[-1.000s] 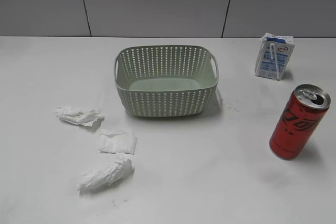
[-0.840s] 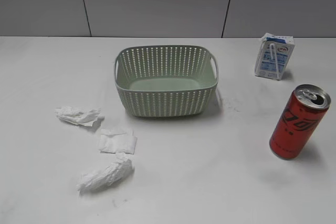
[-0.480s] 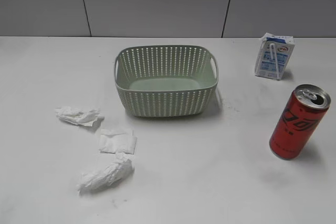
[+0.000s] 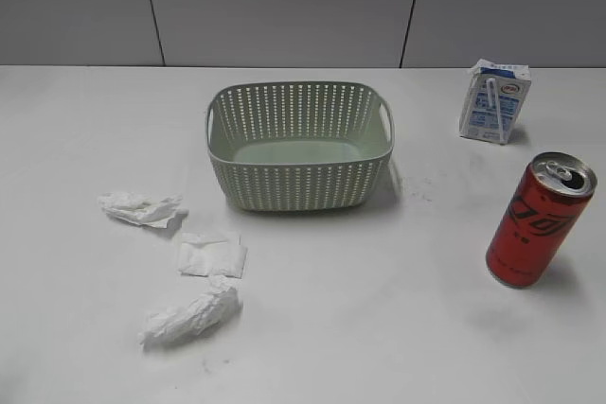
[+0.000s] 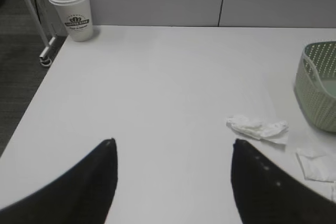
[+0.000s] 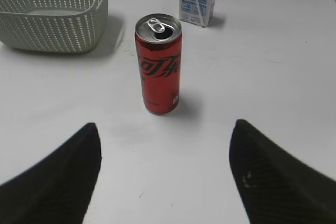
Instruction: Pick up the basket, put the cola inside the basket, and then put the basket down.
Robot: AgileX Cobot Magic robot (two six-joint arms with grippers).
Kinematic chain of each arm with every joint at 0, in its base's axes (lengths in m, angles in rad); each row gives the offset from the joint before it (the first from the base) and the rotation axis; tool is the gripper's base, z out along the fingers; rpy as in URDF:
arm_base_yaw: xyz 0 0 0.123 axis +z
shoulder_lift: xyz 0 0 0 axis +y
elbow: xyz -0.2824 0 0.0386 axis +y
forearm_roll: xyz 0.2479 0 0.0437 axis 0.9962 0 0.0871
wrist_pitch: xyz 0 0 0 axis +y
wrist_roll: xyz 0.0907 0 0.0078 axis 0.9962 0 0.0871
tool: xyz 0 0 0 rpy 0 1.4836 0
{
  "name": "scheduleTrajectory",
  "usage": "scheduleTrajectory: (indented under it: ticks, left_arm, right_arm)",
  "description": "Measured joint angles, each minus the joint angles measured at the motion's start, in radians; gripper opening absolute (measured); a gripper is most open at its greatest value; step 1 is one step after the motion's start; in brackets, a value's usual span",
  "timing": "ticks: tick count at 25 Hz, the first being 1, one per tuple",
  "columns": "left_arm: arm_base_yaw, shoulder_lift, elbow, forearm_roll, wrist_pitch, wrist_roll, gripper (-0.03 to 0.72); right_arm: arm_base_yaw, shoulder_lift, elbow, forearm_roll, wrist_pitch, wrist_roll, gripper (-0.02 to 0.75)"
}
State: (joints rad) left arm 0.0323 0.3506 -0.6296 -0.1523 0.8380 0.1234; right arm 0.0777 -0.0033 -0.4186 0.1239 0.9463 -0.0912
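Observation:
The pale sage-green basket (image 4: 299, 144) stands empty on the white table, mid-back; its side shows in the left wrist view (image 5: 318, 87) and the right wrist view (image 6: 52, 11). The red cola can (image 4: 538, 219) stands upright at the right, also in the right wrist view (image 6: 158, 64). My left gripper (image 5: 173, 142) is open and empty over bare table, left of the basket. My right gripper (image 6: 165, 127) is open and empty, just short of the cola. Neither gripper shows in the exterior view.
A white-and-blue drink carton (image 4: 494, 101) stands at the back right. Three crumpled white tissues (image 4: 142, 207) (image 4: 213, 257) (image 4: 189, 316) lie front left of the basket. A white paper cup (image 5: 71, 10) stands at the table's far left corner.

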Motion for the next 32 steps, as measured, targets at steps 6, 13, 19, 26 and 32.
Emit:
scheduleTrajectory:
  ticks: [6, 13, 19, 26, 32]
  left_arm:
    - [0.0, 0.362, -0.126, -0.024, -0.072, 0.05, 0.51]
    - [-0.058, 0.74, -0.37, -0.03, -0.066, 0.079, 0.51]
    - [-0.222, 1.015, -0.618, 0.001, 0.012, 0.007, 0.506]
    - [-0.421, 1.358, -0.935, 0.201, 0.208, -0.274, 0.505]
    - [-0.52, 1.625, -1.123, 0.192, 0.276, -0.442, 0.505]
  right_arm:
    - [0.0, 0.0, 0.0, -0.006, 0.0, 0.0, 0.573]
    - [0.0, 0.0, 0.0, -0.008, 0.0, 0.0, 0.573]
    - [0.0, 0.0, 0.0, -0.008, 0.0, 0.0, 0.573]
    - [0.0, 0.0, 0.0, -0.008, 0.0, 0.0, 0.572]
    - [0.0, 0.0, 0.0, -0.008, 0.0, 0.0, 0.572]
